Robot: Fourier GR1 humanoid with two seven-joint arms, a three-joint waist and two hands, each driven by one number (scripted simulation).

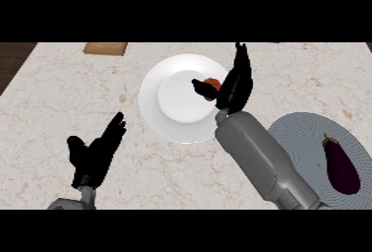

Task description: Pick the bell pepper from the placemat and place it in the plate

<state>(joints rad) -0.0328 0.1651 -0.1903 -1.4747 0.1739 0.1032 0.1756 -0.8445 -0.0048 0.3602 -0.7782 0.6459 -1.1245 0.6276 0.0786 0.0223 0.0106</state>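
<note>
Bell pepper [211,82], showing as a small patch of red with a trace of green, sits over the right part of the white plate [174,98], mostly hidden by the right hand [231,88]. That hand reaches in from the lower right on its grey forearm, its long fingers pointing toward the far edge of the counter [65,98] and its thumb spread wide at the near-left side of the pepper, so it looks open, letting go of the pepper. Whether the pepper already rests on the plate or hangs just above it cannot be told from this steep view. Judging by this, the carrying step is done or all but done and the placing step is in hand: the next move calls for making sure that the pepper bears on the plate, and then drawing the hand back without nudging the pepper off the rim. To the near right lies the round blue-grey placemat [305,133], well apart from the pepper, with a dark purple eggplant [340,165] lying on it. The left hand [94,152] rests open at the near left, fingers straight and up, holding nothing. A tan board-like thing [106,47] lies at the far edge. No brand, label or writing can be read anywhere.
</note>
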